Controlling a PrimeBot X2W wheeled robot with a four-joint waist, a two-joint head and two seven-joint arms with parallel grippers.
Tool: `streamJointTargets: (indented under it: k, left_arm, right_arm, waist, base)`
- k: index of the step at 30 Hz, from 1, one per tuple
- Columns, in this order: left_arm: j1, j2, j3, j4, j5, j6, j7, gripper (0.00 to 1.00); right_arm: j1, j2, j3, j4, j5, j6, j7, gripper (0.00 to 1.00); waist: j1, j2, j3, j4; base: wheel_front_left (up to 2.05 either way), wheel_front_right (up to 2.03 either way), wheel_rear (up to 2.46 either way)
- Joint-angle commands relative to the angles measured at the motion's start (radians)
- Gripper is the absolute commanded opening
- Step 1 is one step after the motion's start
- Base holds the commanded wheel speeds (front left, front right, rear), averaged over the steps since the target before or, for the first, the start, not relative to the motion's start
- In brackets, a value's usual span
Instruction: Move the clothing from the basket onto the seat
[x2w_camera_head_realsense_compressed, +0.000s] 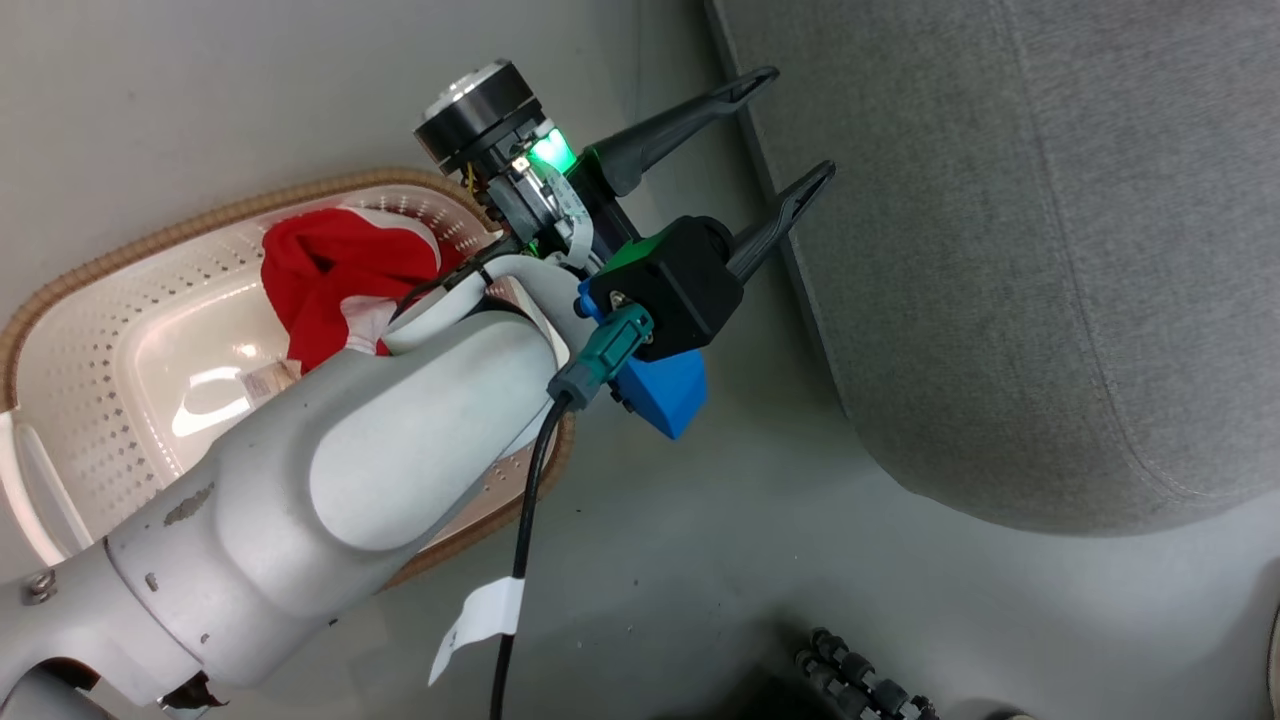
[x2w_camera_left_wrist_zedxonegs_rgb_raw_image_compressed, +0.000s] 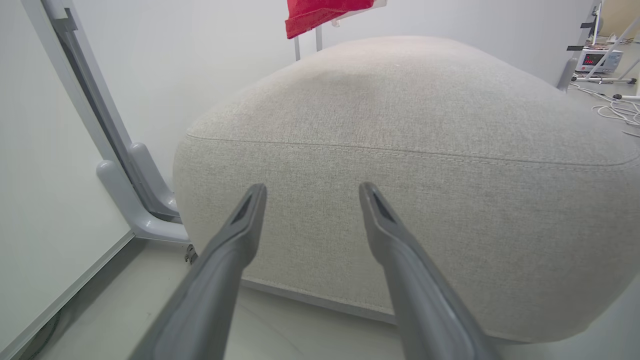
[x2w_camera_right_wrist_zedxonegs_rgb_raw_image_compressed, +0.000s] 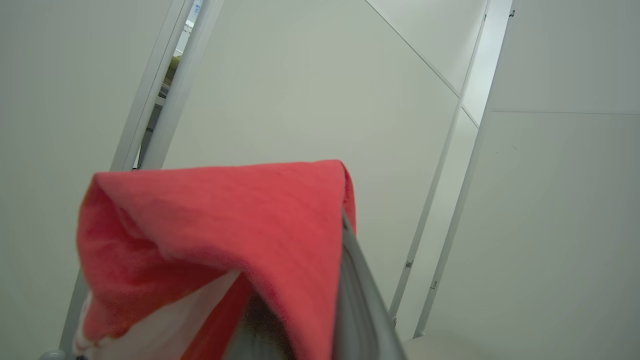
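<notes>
One piece of red clothing (x2w_camera_head_realsense_compressed: 335, 280) with white trim lies crumpled in the cream perforated basket (x2w_camera_head_realsense_compressed: 200, 225), partly hidden by my left forearm. My left gripper (x2w_camera_head_realsense_compressed: 795, 122) reaches past the basket's rim toward the grey seat (x2w_camera_head_realsense_compressed: 1000, 250), open and empty. In the left wrist view its fingertips (x2w_camera_left_wrist_zedxonegs_rgb_raw_image_compressed: 312, 189) face the seat's side (x2w_camera_left_wrist_zedxonegs_rgb_raw_image_compressed: 400, 225) below the stitched seam. Another piece of red clothing (x2w_camera_right_wrist_zedxonegs_rgb_raw_image_compressed: 225, 225) drapes over my right gripper (x2w_camera_right_wrist_zedxonegs_rgb_raw_image_compressed: 305, 310), which is shut on it; one grey finger (x2w_camera_right_wrist_zedxonegs_rgb_raw_image_compressed: 360, 295) shows beside the fabric. Red fabric (x2w_camera_left_wrist_zedxonegs_rgb_raw_image_compressed: 325, 15) hangs above the seat's far side.
Pale floor (x2w_camera_head_realsense_compressed: 750, 520) separates basket and seat. A grey post foot (x2w_camera_left_wrist_zedxonegs_rgb_raw_image_compressed: 135, 210) and white wall panels stand left of the seat. Cables and an instrument with a red display (x2w_camera_left_wrist_zedxonegs_rgb_raw_image_compressed: 595, 60) lie beyond its right side. A black ribbed object (x2w_camera_head_realsense_compressed: 860, 680) sits at the lower edge.
</notes>
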Motion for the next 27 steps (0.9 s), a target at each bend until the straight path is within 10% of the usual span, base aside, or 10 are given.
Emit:
streamJointTargets:
  k: [1, 20, 21, 22, 23, 27]
  left_arm:
    - [-0.021, 0.004, 0.004, -0.011, 0.006, 0.005, 0.003, 1.0]
    - [-0.011, 0.054, -0.005, -0.064, -0.003, 0.027, 0.023, 1.0]
    - [-0.008, 0.056, -0.005, -0.064, -0.003, 0.028, 0.022, 1.0]
    - [-0.006, 0.057, -0.006, -0.063, -0.005, 0.029, 0.021, 1.0]
    - [-0.004, 0.057, -0.006, -0.061, -0.007, 0.032, 0.02, 1.0]
    - [0.012, 0.045, -0.007, -0.051, -0.017, 0.04, 0.001, 1.0]
  right_arm:
    - [-0.005, -0.01, -0.011, 0.023, 0.002, 0.0, -0.004, 0.0]
    - [0.146, 0.128, -0.118, 0.42, -0.068, 0.0, -0.004, 0.0]
    - [0.148, 0.134, -0.125, 0.425, -0.062, 0.0, -0.004, 0.11]
    - [0.151, 0.14, -0.129, 0.423, -0.06, 0.0, -0.004, 0.68]
    - [0.157, 0.146, -0.129, 0.421, -0.06, 0.0, -0.004, 1.0]
    - [0.201, 0.165, -0.108, 0.37, -0.057, 0.0, -0.004, 1.0]
  waist:
    - [-0.0002, 0.0001, 0.053, 0.014]
    - [-0.0002, 0.0001, 0.098, 0.035]
    - [-0.0002, 0.0001, 0.096, 0.034]
    - [-0.0002, 0.0001, 0.092, 0.033]
    - [-0.0002, 0.0001, 0.088, 0.032]
    - [-0.0002, 0.0001, 0.053, 0.031]
  base:
    - [0.0, 0.0, 0.0]
    - [0.0, 0.0, 0.0]
    - [0.0, 0.0, 0.0]
    - [0.0, 0.0, 0.0]
    - [0.0, 0.0, 0.0]
    - [0.0, 0.0, 0.0]
